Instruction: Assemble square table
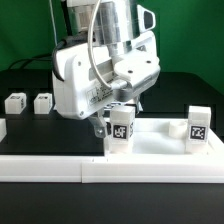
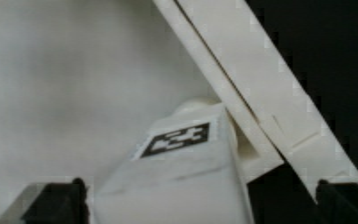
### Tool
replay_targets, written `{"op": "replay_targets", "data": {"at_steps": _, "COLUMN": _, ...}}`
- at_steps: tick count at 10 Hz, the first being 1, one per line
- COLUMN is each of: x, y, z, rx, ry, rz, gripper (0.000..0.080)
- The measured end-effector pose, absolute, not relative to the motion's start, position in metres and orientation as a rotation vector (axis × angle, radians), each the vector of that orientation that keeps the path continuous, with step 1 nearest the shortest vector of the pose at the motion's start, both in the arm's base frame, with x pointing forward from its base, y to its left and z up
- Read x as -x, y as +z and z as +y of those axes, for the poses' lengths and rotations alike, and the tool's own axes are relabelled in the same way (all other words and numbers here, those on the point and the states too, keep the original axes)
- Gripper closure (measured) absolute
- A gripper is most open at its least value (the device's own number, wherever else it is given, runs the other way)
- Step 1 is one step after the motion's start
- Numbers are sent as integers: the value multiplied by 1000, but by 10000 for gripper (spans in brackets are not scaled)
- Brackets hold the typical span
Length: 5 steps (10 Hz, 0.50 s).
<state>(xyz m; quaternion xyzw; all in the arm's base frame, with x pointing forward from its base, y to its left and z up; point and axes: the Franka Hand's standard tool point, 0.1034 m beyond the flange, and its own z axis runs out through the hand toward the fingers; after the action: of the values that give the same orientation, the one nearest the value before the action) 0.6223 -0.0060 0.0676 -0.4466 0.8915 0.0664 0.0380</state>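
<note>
The square table's white slab (image 1: 160, 143) lies flat behind the low front wall. One white tagged leg (image 1: 120, 129) stands upright at its near corner. My gripper (image 1: 121, 108) hovers directly over this leg, open. In the wrist view the leg (image 2: 179, 140) rises between the two dark fingertips (image 2: 55, 203), which stand wide at either side, with a gap on one side. The slab's raised rim (image 2: 247, 90) runs past the leg. A second leg (image 1: 197, 123) stands upright at the slab's corner on the exterior view's right. Two more legs (image 1: 15, 103) (image 1: 42, 102) lie loose on the black table at the left.
A long low white border wall (image 1: 60, 168) runs across the front of the table. A small white piece (image 1: 2, 128) shows at the exterior view's left edge, cut off. The arm's white body (image 1: 80, 80) hides the area behind the first leg.
</note>
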Motion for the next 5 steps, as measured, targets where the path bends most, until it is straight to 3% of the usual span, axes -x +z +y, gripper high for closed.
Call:
{"op": "replay_targets", "data": {"at_steps": 3, "x": -626, "y": 98, "z": 13, "rx": 1385, "ry": 205, "rz": 2677, "gripper": 151}}
{"op": "replay_targets", "data": {"at_steps": 5, "x": -627, "y": 101, "z": 12, "rx": 1392, "ry": 205, "rz": 2667, "gripper": 151}}
